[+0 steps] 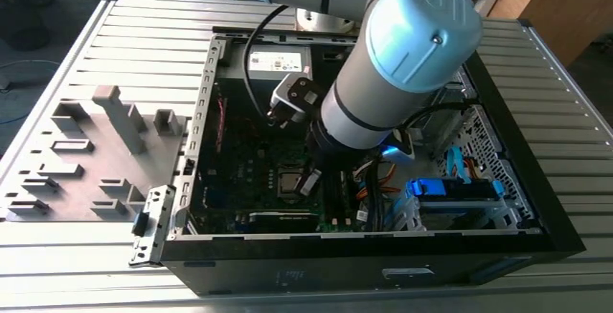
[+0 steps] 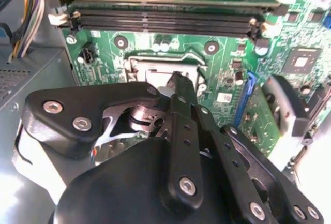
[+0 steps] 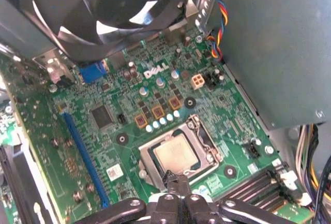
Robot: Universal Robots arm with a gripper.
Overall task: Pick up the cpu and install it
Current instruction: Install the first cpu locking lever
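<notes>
Inside the socket (image 3: 178, 154) the cpu (image 3: 176, 155) already lies seated; the pincer (image 3: 176, 178), pressed together and holding nothing, hovers just beside it.

Grey tubular robot arm with pale blue joint caps (image 1: 403, 62) enters from top of exterior view, angles down. Black wrist section (image 1: 331, 156) points down. Small silver-and-black camera unit (image 1: 295, 96) mounted on arm's side toward exterior view's left. Black metal linkage gripper (image 3: 176, 180) with silver rivets seen in both wrist views; two slim fingertips (image 2: 182, 87) pressed together, no gap between them, nothing clamped. Finger links spread wide behind tips.
</notes>
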